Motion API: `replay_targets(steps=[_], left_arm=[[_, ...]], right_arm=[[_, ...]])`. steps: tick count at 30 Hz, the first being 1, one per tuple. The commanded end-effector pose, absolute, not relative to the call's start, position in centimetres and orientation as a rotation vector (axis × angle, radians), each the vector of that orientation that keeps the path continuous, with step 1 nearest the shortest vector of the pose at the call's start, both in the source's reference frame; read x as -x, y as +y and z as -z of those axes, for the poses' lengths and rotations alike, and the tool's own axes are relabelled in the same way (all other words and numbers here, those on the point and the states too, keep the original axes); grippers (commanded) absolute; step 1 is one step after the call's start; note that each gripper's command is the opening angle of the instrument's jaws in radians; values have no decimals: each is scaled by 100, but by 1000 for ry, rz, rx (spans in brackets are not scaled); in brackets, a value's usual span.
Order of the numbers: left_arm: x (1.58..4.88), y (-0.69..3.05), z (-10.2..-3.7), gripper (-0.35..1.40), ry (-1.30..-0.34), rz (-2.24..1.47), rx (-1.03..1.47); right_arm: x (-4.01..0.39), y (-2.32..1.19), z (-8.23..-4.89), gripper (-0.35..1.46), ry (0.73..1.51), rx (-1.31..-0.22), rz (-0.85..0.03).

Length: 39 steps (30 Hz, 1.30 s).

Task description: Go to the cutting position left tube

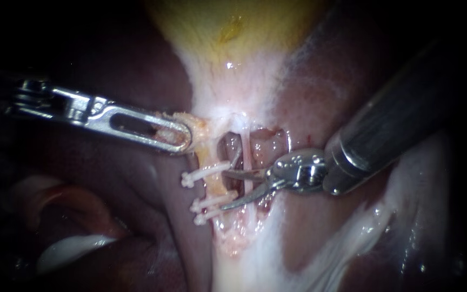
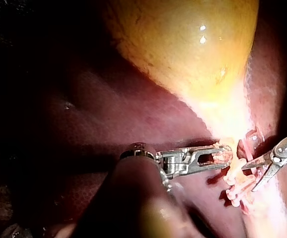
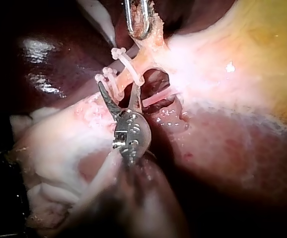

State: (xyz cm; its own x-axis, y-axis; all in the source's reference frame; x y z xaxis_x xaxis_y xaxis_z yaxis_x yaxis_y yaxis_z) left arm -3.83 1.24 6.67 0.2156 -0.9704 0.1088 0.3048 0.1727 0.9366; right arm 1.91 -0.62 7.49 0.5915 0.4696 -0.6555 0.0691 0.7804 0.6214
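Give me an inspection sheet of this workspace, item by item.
Surface: liver, gallbladder above it, both wet.
Job's things: left tube carrying three white clips; thin right tube bare beside it.
Clutter: nothing seen.
Instruments: left instrument, jaws shut on left tube above the clips; right instrument, blades open, tips at left tube between top clip and lower two.
Cables: nothing seen.
Surroundings: dark, nothing seen.
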Motion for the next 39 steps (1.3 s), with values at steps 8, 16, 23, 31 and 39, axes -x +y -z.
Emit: replay_targets(steps=[8, 16, 23, 31, 39], left_arm=[[385, 124, -668, -20, -895, 1103, -954], [387, 124, -669, -20, -895, 1103, -953], [388, 125, -669, -20, -894, 1102, -955], [389, 125, -670, -20, -894, 1102, -955], [389, 127, -673, -20, -894, 1101, -956]], right_arm=[[-204, -70, -756, 89, 953, -712, -251], [-220, -75, -764, 88, 980, -746, -249], [-228, -74, -769, 88, 1000, -752, -270], [-239, -71, -775, 88, 1027, -761, -303], [-251, -74, -780, 88, 1038, -774, -306]])
